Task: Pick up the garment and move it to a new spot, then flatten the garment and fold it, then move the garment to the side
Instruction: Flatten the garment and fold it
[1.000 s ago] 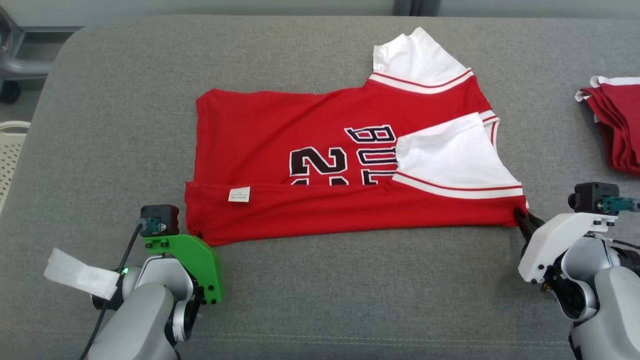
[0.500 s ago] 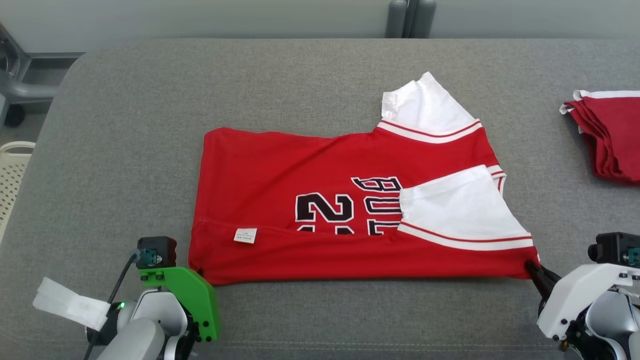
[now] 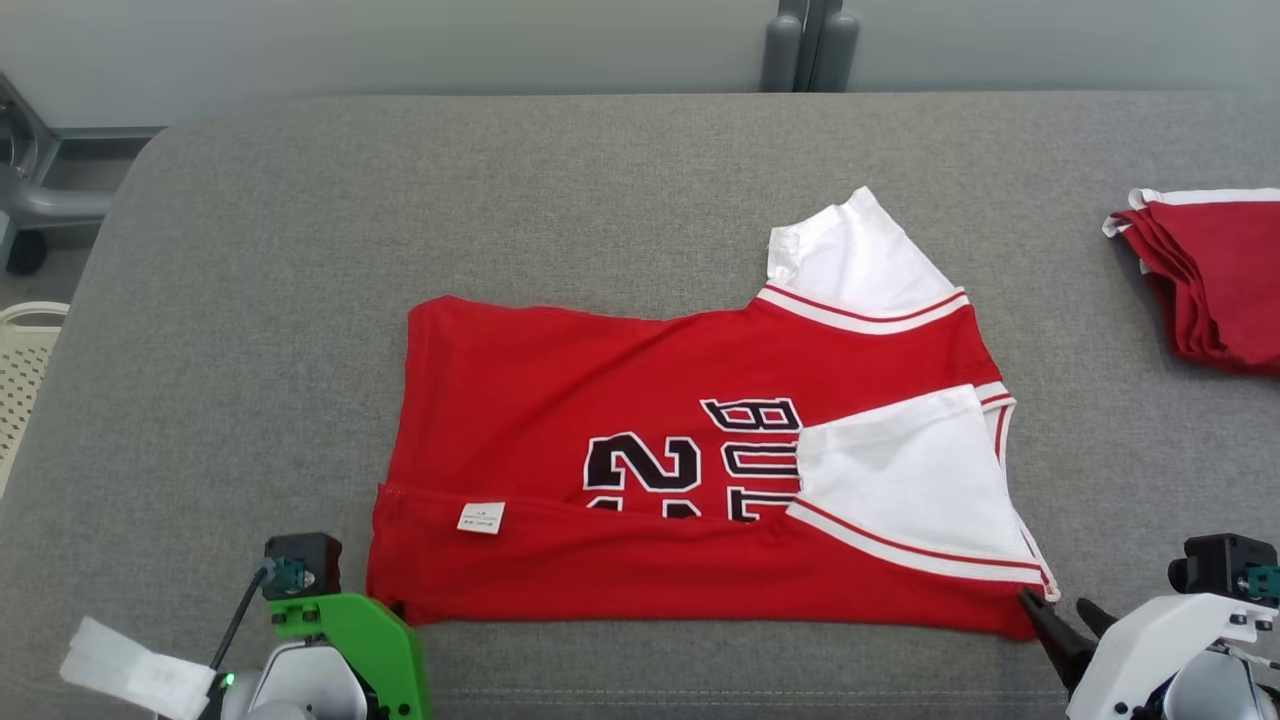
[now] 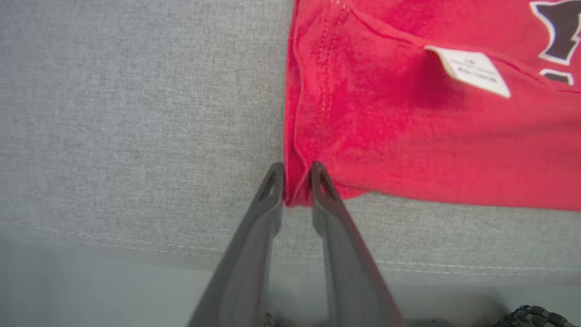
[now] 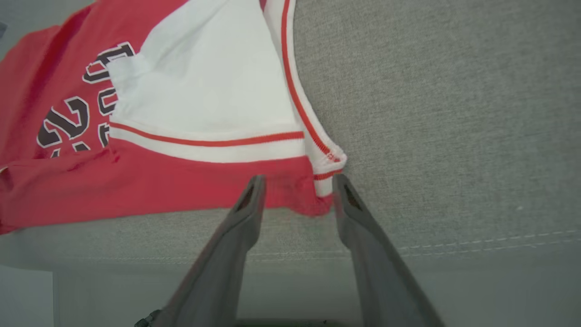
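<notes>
Near left: left gripper [image 4: 297, 184], jaws narrow about a hem corner of the garment [image 3: 560, 400]; pinched or loose, cannot tell. Near right: right gripper [image 5: 297, 193], jaws wide astride the shoulder corner. Beyond: garment flat on grey cushion [image 3: 500, 200]. Far right: folded red pile [image 3: 1220, 280].

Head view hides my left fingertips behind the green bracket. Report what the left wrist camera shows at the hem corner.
Observer: The left gripper has its fingers narrowly parted, the garment's red hem corner between the tips; whether they pinch it, I cannot tell.
Operator: Now report the right side.
Observer: The right gripper stands wide open, the garment's white-trimmed corner lying on the cushion between its fingers.
</notes>
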